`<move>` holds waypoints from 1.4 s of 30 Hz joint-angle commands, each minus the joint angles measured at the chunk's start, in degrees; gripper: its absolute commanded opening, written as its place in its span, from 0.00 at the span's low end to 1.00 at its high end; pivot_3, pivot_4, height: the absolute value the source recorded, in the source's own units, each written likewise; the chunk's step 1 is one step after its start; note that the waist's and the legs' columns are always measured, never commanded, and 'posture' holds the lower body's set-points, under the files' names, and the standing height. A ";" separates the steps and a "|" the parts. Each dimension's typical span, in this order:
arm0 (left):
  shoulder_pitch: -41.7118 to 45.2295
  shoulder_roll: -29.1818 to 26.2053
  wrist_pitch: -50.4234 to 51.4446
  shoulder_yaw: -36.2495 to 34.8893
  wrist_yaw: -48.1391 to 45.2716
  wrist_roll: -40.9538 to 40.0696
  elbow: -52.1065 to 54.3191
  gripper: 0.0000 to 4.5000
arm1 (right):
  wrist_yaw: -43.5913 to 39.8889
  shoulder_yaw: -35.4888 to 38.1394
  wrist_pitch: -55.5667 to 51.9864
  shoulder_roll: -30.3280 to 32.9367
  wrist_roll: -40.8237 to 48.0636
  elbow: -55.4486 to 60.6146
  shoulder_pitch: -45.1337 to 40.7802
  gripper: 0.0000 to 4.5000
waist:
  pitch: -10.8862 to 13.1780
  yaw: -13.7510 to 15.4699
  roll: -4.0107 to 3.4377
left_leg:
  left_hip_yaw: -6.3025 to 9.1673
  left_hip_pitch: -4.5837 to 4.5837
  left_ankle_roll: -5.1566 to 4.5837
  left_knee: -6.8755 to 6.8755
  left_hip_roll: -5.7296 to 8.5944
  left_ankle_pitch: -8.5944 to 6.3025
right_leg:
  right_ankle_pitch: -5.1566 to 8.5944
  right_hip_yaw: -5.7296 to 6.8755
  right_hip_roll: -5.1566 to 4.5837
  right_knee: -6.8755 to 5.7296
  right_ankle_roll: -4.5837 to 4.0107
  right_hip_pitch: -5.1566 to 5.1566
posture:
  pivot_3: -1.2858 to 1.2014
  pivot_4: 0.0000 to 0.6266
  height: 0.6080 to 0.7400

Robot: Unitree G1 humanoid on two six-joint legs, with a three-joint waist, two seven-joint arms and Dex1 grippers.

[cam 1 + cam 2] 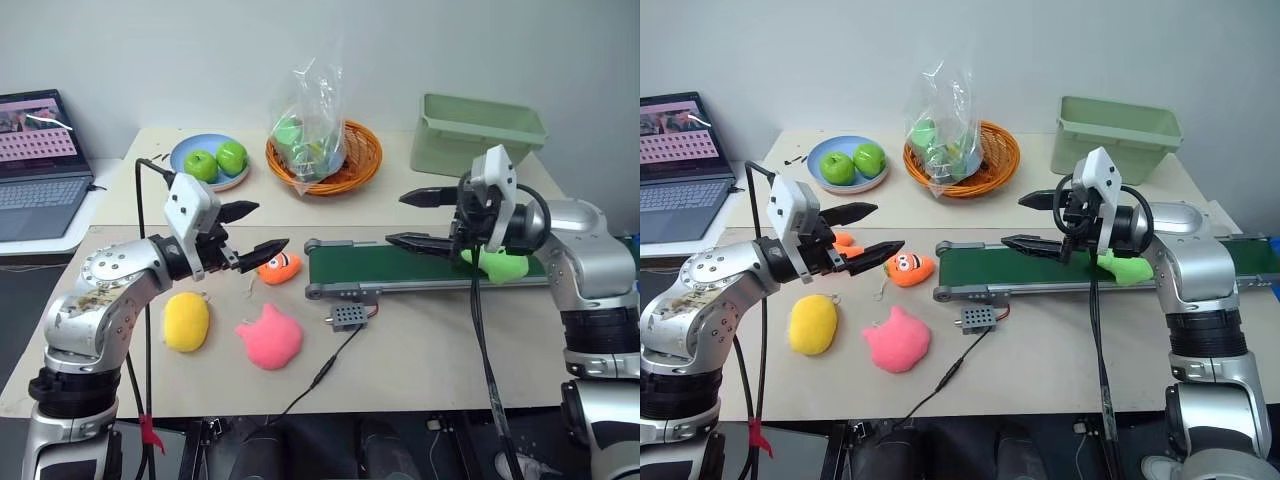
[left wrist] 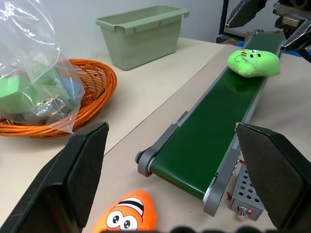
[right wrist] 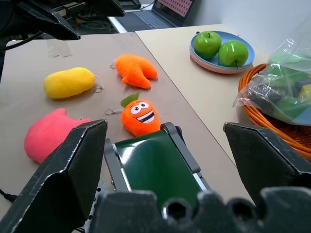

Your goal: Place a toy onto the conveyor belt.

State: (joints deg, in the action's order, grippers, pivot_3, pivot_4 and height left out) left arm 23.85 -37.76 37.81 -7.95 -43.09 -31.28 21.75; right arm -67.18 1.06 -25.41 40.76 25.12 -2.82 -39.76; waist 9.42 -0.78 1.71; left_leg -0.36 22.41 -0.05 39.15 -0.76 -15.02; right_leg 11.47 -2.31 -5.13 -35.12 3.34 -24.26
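Note:
The lime-green toy [image 1: 497, 263] lies on the dark green conveyor belt [image 1: 400, 265], toward its right part; the left wrist view shows the toy [image 2: 253, 62] resting flat on the belt [image 2: 204, 145]. My right gripper [image 1: 395, 218] hovers high above the belt, to the left of the toy, open with nothing between its fingers. My left gripper [image 1: 272, 224] is open and empty too, raised above the table left of the belt's end roller, pointing toward the belt.
An orange carrot plush [image 1: 278, 268], a yellow plush [image 1: 186, 320] and a pink plush [image 1: 270, 337] lie left of the belt, with another orange plush [image 3: 135, 70] nearby. A small grey box [image 1: 350, 316] with a cable sits in front. At the back stand an apple plate [image 1: 210, 160], a basket [image 1: 325, 150], a green bin [image 1: 480, 130] and a laptop [image 1: 40, 160].

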 commanded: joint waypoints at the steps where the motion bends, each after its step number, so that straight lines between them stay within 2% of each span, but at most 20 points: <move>1: 0.15 -0.33 -0.02 -0.61 0.67 -0.71 1.72 0.99 | 0.51 1.42 0.25 0.14 0.83 0.91 -1.57 1.00 | 0.00 -0.03 0.00 | 0.00 0.00 0.00 0.00 0.00 0.00 | 0.00 0.00 0.00 0.00 0.00 0.00 | 0.52 0.24 1.00; 25: -3.19 -0.95 1.17 -1.89 0.05 -2.08 1.36 0.99 | 0.23 1.76 -0.37 1.92 0.96 2.31 -0.10 1.00 | 0.00 -0.03 0.00 | -0.01 0.00 0.00 0.00 0.00 0.00 | 0.00 -0.01 0.00 0.03 0.00 0.00 | 0.52 0.24 1.00; 42: -1.54 -0.21 -0.09 -1.70 1.96 -2.28 0.47 0.99 | 0.58 1.93 0.36 1.38 0.78 1.01 -0.39 1.00 | 0.00 -0.06 0.00 | -0.01 0.00 0.00 0.00 0.00 0.00 | 0.00 -0.01 0.00 0.03 0.00 0.00 | 0.52 0.24 1.00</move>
State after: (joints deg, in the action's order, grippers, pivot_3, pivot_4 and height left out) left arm 21.83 -37.86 38.94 -8.23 -41.38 -33.36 21.58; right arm -66.88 1.07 -25.61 41.64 25.08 -2.57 -39.57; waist 9.42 -0.83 1.71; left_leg -0.37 22.41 -0.05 39.14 -0.76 -15.02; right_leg 11.47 -2.32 -5.13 -35.09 3.33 -24.27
